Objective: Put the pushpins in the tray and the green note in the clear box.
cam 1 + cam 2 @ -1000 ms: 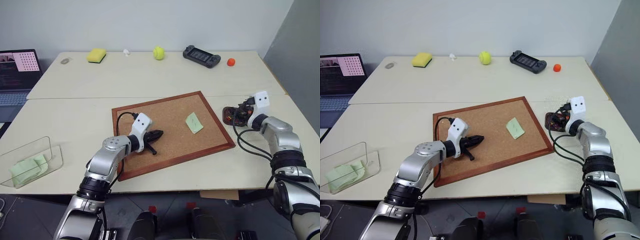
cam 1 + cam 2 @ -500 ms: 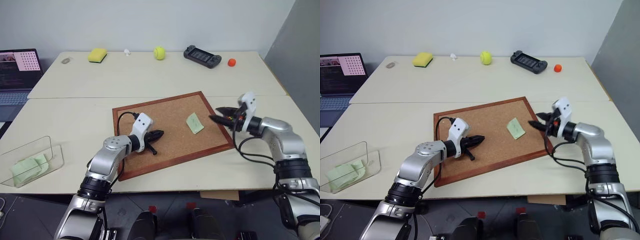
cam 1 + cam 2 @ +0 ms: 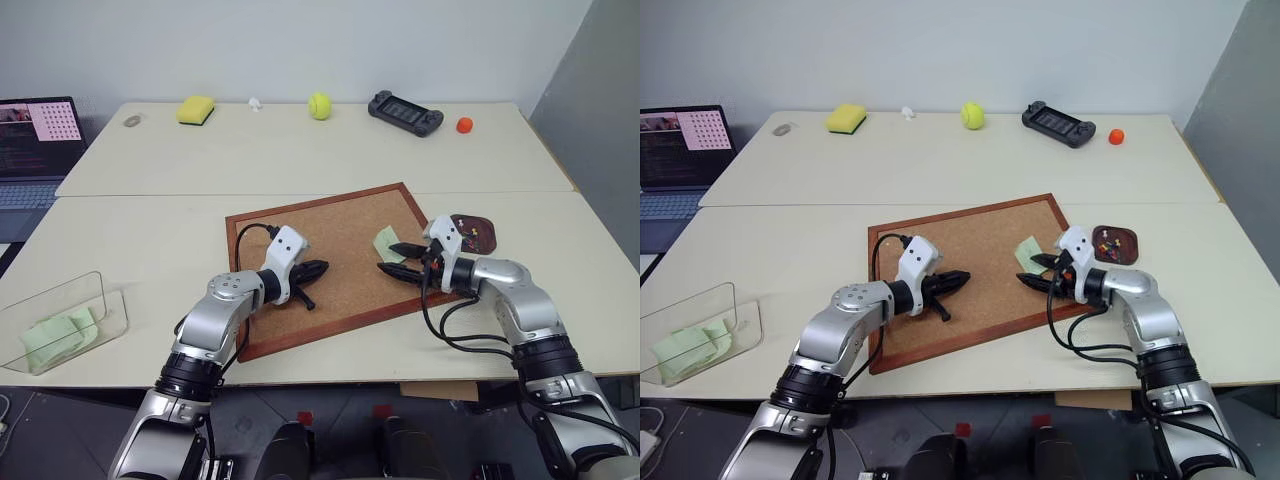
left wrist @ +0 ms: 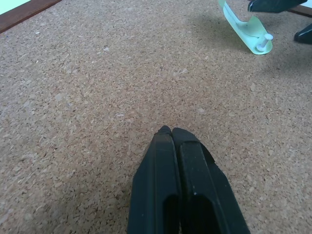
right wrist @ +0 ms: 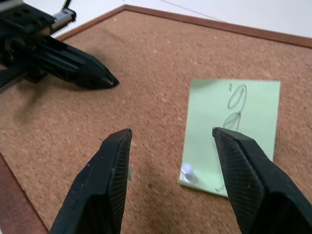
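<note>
Two grippers worked over the corkboard in the head views. The left gripper rested low on the cork with its black fingers pressed together, holding nothing. The right gripper pointed in from the board's right edge, fingers spread, just beside the green note, which lay on the cork near that edge. The tray sat on the table just right of the board with small coloured pushpins inside it. The clear box stood well apart at the table's near left corner, with pale green paper in it.

The left wrist view showed the closed fingertips over bare cork, and the note curled up with a white pin at its edge.

The right wrist view showed the spread fingers either side of the note's near corner, where a clear pin stood in it.
</note>
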Controlling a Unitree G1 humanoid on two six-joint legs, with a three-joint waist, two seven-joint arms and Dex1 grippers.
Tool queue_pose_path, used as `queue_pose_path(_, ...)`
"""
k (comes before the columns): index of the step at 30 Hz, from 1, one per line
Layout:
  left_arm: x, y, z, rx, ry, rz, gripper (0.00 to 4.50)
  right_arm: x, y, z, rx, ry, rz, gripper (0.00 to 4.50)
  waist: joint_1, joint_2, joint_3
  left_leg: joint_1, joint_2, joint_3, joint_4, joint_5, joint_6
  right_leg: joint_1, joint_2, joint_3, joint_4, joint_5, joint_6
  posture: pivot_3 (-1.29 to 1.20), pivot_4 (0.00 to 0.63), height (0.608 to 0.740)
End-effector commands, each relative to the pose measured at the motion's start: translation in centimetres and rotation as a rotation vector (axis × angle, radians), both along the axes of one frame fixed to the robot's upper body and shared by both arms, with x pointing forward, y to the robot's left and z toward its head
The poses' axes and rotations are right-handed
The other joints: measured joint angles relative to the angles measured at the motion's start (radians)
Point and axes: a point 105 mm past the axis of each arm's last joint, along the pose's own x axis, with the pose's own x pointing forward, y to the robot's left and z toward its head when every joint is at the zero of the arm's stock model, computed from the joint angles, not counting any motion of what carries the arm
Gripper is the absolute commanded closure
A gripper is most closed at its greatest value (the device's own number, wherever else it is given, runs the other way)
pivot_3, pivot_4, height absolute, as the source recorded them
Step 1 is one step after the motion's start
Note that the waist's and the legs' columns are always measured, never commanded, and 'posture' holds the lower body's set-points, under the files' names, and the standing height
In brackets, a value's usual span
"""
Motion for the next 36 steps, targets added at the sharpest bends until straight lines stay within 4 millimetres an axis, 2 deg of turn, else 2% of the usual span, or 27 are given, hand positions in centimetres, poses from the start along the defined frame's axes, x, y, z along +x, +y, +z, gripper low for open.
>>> queue_pose_path(1,-0.6,0.2,-1.6,0.037,0.060,0.000,4.50,0.1,0.4,0.1,-0.033,-0.037,0.021,2.60,0.000,0.000,0.000,0.000,0.000,0.000,0.000,0.000,0.000,0.000,0.000,0.000,0.000,0.000,0.000,0.00,0.150,0.740)
queue_pose_path(7,-0.4,0.2,-1.4,0.036,0.057,-0.001,4.50,0.7,0.4,-0.1,-0.054,-0.049,0.003,3.95,0.000,0.000,0.000,0.000,0.000,0.000,0.000,0.000,0.000,0.000,0.000,0.000,0.000,0.000,0.000,0.00,0.150,0.740)
queue_pose_path(10,-0.4,0.1,-1.3,0.033,0.055,-0.002,4.50,1.0,0.2,0.0,-0.037,-0.048,-0.018,4.47,0.000,0.000,0.000,0.000,0.000,0.000,0.000,0.000,0.000,0.000,0.000,0.000,0.000,0.000,0.000,0.00,0.150,0.740)
queue_pose_path(18,-0.5,0.0,-1.4,0.029,0.057,-0.004,4.50,1.1,0.1,1.1,0.006,-0.067,-0.022,4.47,0.000,0.000,0.000,0.000,0.000,0.000,0.000,0.000,0.000,0.000,0.000,0.000,0.000,0.000,0.000,0.00,0.150,0.740)
queue_pose_path(21,-0.5,0.1,-1.3,0.029,0.057,-0.001,4.50,0.5,0.8,3.7,0.077,-0.108,0.024,4.47,0.000,0.000,0.000,0.000,0.000,0.000,0.000,0.000,0.000,0.000,0.000,0.000,0.000,0.000,0.000,0.00,0.150,0.740)
queue_pose_path(25,-0.6,0.1,-1.5,0.031,0.058,0.000,4.50,0.1,1.1,5.7,0.083,-0.150,0.057,4.47,0.000,0.000,0.000,0.000,0.000,-0.001,0.000,0.000,0.000,0.000,0.000,0.000,0.000,0.000,0.000,0.00,0.150,0.740)
queue_pose_path(35,-0.4,0.2,-1.1,0.033,0.031,-0.003,4.50,0.4,1.0,6.5,0.026,-0.210,0.039,4.47,0.000,0.000,0.000,0.000,0.000,-0.004,0.000,0.000,0.000,0.000,0.000,-0.001,-0.001,0.000,0.000,0.00,0.150,0.740)
queue_pose_path(36,-0.4,0.3,-1.1,0.032,0.031,-0.002,4.30,0.6,0.8,6.5,0.022,-0.211,0.025,4.49,0.000,0.000,0.000,0.000,0.000,-0.004,0.000,0.000,0.000,0.000,0.000,-0.001,-0.001,0.000,0.000,0.00,0.150,0.740)
